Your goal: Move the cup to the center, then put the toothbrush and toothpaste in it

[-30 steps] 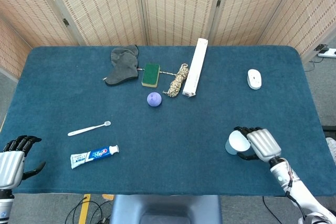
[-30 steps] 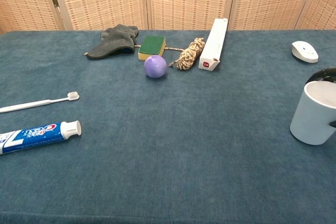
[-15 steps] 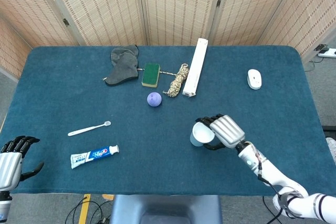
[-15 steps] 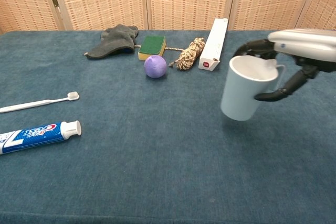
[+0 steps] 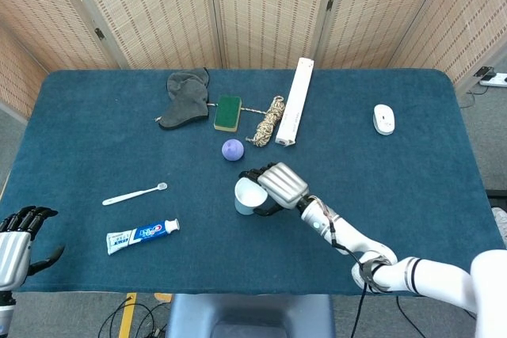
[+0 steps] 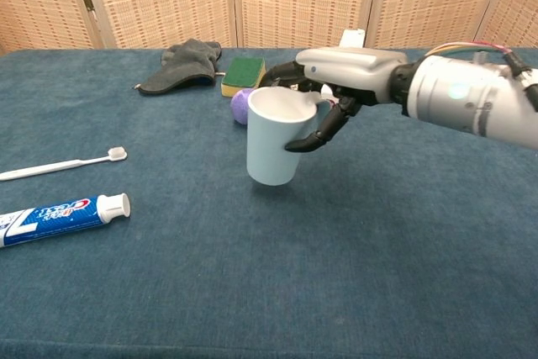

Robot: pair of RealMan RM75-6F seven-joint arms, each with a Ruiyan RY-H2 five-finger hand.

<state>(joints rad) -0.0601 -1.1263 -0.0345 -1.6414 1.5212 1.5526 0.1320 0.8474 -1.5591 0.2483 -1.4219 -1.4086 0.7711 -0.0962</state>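
Note:
My right hand (image 5: 276, 186) (image 6: 336, 81) grips a pale blue cup (image 5: 248, 196) (image 6: 275, 134), held upright just above the cloth near the table's middle. A white toothbrush (image 5: 134, 193) (image 6: 60, 165) lies at the left. Just in front of it lies a blue-and-white toothpaste tube (image 5: 142, 235) (image 6: 60, 215). My left hand (image 5: 17, 241) hovers over the near left corner of the table, holding nothing, its fingers curled a little apart. The chest view does not show it.
Along the far side lie a grey cloth (image 5: 187, 97), a green-and-yellow sponge (image 5: 228, 112), a coil of rope (image 5: 269, 120) and a long white box (image 5: 295, 111). A purple ball (image 5: 232, 150) sits right behind the cup. A white mouse (image 5: 383, 119) lies far right.
My right hand has carried the cup leftward from the near right of the table to near the middle, lifting it off the cloth. The left hand has barely moved.

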